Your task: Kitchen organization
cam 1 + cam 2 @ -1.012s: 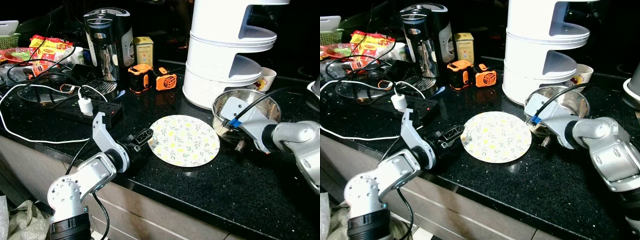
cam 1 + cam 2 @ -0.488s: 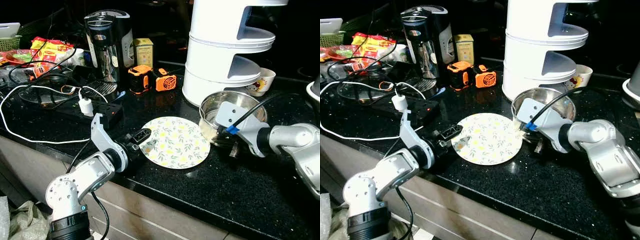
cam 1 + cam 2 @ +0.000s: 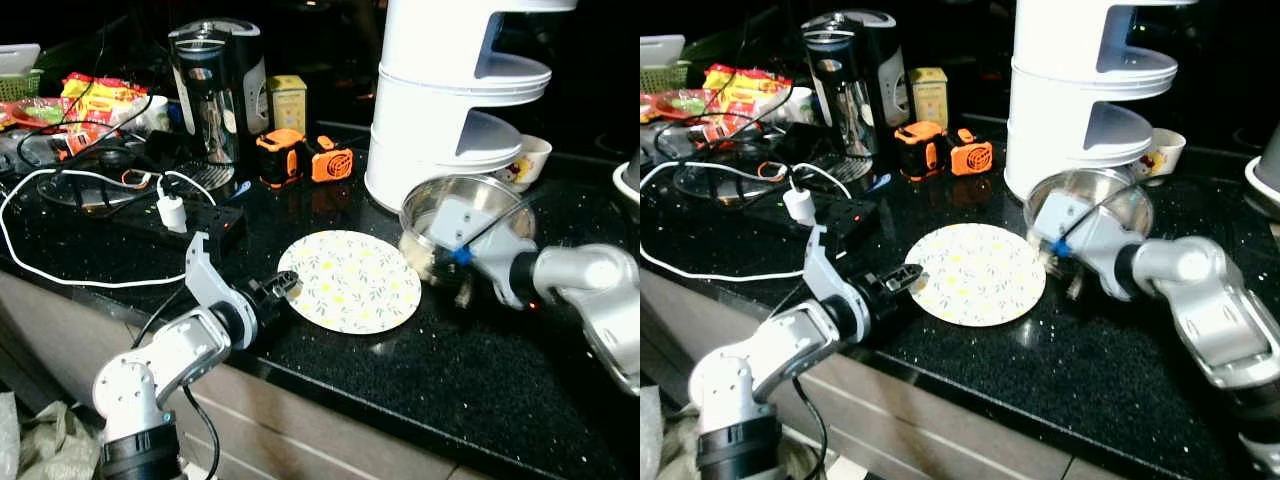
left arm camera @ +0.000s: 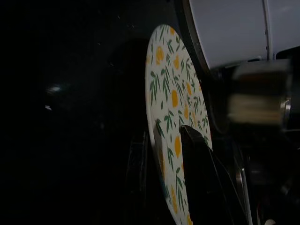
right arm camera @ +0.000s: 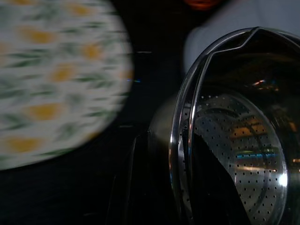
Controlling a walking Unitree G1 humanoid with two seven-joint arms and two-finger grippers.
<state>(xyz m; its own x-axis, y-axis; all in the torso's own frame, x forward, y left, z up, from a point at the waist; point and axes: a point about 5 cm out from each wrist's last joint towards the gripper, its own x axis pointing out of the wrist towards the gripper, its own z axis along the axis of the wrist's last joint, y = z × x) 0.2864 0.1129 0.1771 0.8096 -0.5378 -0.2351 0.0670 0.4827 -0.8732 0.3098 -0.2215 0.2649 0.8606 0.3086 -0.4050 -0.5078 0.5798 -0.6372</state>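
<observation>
Both arms are built of rounded silver-grey metal segments joined by dark collars. The left arm has a bulbous silver shoulder joint with small screw holes, a black band below it, and a black cable looping beside its forearm. A flat, pale grey bracket stands up from its wrist. The left gripper is black. The right arm carries a similar grey wrist bracket, a black cable and a small blue connector.
</observation>
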